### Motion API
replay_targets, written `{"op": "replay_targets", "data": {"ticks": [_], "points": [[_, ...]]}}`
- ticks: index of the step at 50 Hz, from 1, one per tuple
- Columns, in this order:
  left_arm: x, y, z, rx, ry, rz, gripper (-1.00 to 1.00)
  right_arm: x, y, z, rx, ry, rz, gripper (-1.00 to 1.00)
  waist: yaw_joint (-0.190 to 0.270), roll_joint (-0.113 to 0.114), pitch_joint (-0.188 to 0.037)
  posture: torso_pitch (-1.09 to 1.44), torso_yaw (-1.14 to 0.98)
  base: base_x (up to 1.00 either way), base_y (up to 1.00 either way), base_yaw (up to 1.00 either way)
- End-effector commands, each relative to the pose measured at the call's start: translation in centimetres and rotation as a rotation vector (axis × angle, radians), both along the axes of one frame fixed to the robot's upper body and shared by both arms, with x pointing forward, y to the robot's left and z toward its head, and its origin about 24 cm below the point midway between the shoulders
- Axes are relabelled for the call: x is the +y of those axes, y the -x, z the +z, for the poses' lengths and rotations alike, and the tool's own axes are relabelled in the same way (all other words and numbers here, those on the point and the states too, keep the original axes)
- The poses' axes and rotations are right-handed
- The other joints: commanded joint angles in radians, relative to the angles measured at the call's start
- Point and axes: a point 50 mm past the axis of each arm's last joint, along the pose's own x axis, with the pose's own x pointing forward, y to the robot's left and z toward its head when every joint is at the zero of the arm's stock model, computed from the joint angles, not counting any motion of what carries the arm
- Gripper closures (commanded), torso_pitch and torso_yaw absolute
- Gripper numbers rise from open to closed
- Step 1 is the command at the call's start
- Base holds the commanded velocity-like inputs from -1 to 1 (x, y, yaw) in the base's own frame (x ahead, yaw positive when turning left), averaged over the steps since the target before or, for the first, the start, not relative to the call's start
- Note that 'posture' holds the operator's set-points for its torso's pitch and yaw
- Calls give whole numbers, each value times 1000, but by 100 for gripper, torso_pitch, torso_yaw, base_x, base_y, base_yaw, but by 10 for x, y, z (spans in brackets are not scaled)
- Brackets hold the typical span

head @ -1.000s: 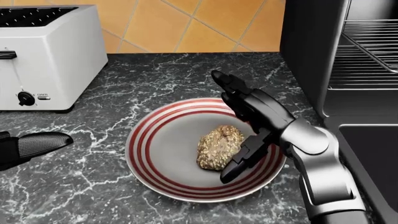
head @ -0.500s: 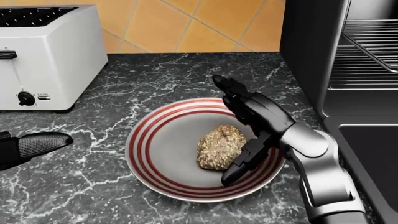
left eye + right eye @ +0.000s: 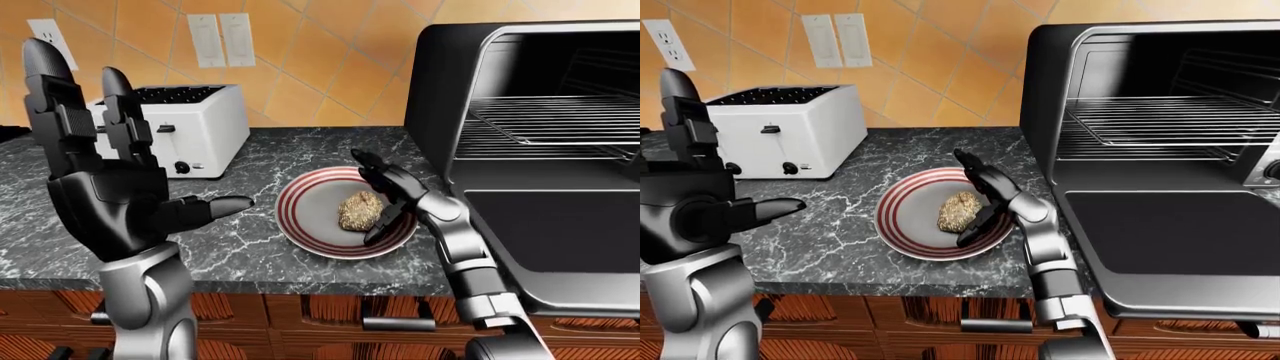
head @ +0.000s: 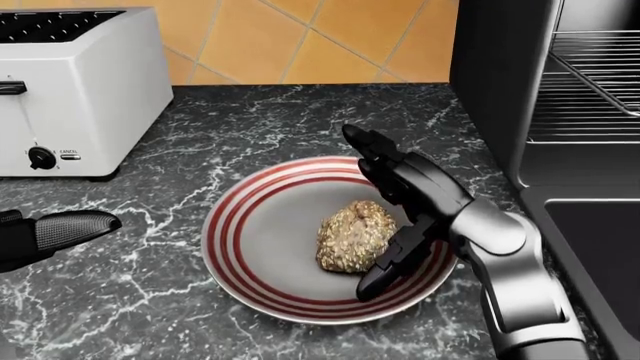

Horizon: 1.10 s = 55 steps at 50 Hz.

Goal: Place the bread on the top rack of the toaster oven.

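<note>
Bread (image 4: pixel 354 236) sits in the striped plate (image 4: pixel 240 255) on the marble counter (image 4: pixel 250 127), just left of the open toaster oven (image 3: pixel 530 112), whose top rack (image 3: pixel 550 124) is bare. Right hand (image 4: pixel 400 206) is spread open at the bread's right side, thumb low against its near-right edge, other fingers raised above the far rim; nothing is gripped yet. Left hand (image 3: pixel 100 187) is held up open, well clear, near the toaster (image 3: pixel 190 127). Bread looks light, lumpy, with a seeded crust, probably compressible, so squeeze gently. Best hold is likely across the narrow left-right width, thumb opposing the fingers. The shallow plate may slide if pushed sideways.
</note>
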Motion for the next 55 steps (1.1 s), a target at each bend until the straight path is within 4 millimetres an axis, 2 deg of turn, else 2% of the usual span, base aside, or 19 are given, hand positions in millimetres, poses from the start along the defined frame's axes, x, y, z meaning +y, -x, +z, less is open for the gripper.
{"op": "replay_targets", "data": {"ticks": [1, 8, 9, 11, 15, 27, 28, 42, 55], "points": [[-2, 4, 10, -61, -11, -6, -100, 2, -5, 26, -106, -10, 8, -100, 0, 0, -10, -33, 0, 0, 0, 0], [-2, 5, 12, -65, -10, -7, -100, 2, -5, 28, -108, -9, 8, -100, 0, 0, -10, -33, 0, 0, 0, 0], [-2, 5, 12, -65, -10, -7, -100, 2, -5, 28, -108, -9, 9, -93, 0, 0, -10, -33, 0, 0, 0, 0], [-1, 6, 13, -66, -10, -6, -100, 3, -5, 29, -108, -8, 11, -96, 0, 0, -11, -33, 0, 0, 0, 0], [-1, 6, 14, -68, -8, -8, -100, 2, -5, 29, -107, -6, 10, -87, 0, 0, -10, -33, 0, 0, 0, 0], [-1, 6, 14, -70, -8, -7, -100, 2, -5, 29, -106, -7, 11, -84, 0, 1, -10, -33, 0, 0, 0, 0], [-1, 6, 14, -69, -7, -6, -100, 2, -5, 29, -106, -6, 11, -77, 0, 1, -10, -33, 0, 0, 0, 0], [0, 7, 14, -69, -5, -1, -100, 1, -3, 28, -99, 8, 20, -77, 1, 0, -10, -33, 0, 0, 0, 0], [1, 6, 13, -68, -4, 1, -100, 1, -3, 26, -92, 11, 23, -65, 0, 1, -10, -33, 0, 0, 0, 0]]}}
